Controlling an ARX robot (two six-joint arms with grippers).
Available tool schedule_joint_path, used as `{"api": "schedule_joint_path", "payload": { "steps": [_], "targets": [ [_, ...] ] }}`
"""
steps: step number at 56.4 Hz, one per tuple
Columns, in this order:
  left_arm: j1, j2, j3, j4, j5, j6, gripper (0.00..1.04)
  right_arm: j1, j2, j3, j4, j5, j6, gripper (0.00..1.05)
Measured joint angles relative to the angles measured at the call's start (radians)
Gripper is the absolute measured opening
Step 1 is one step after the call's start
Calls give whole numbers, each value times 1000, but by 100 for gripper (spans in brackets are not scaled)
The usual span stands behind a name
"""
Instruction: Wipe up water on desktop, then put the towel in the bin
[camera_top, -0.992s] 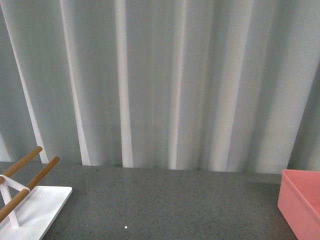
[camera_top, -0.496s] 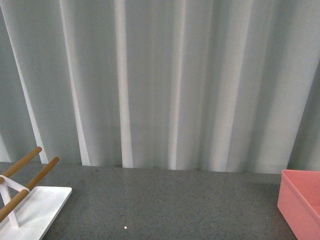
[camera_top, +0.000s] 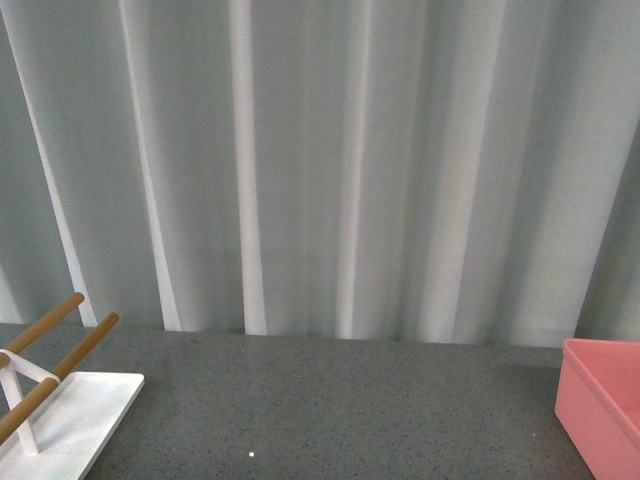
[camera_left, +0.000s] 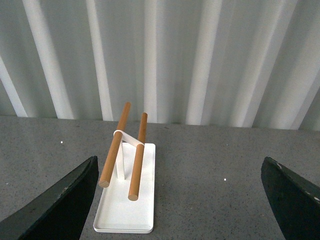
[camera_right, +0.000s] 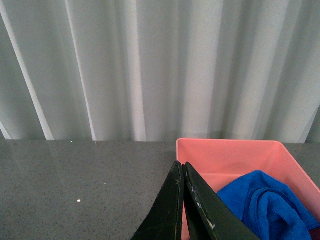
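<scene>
Towel (camera_right: 267, 202) bright blue, fluffy, crumpled inside pink bin (camera_right: 227, 157), right fingers (camera_right: 182, 170) pressed together, left fingers (camera_left: 60, 205) spread wide

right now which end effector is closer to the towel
Right. The right end effector sits shut at the bin's near wall, with the towel inside just beyond it. The left end effector, open, faces the white rack instead.

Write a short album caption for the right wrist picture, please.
Closed right pincer above the grey desktop, blue towel lying inside the pink bin.
</scene>
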Motion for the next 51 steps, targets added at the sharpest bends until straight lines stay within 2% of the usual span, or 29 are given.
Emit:
{"api": "schedule_joint_path", "payload": {
  "steps": [15, 21, 45, 48, 51],
  "targets": [
    [0, 0, 0, 0, 0, 0, 98, 0, -69, 0, -70, 0, 1, 3],
    [0, 0, 0, 0, 0, 0, 98, 0, -207, 0, -235, 3, 2, 3],
    [0, -1, 0, 0, 0, 0, 98, 0, -234, 0, -241, 3, 2, 3],
    [0, -1, 0, 0, 0, 0, 98, 0, -234, 0, -241, 3, 2, 9],
    [0, -1, 0, 0, 0, 0, 98, 0, -234, 0, -241, 3, 2, 20]
  ]
}}
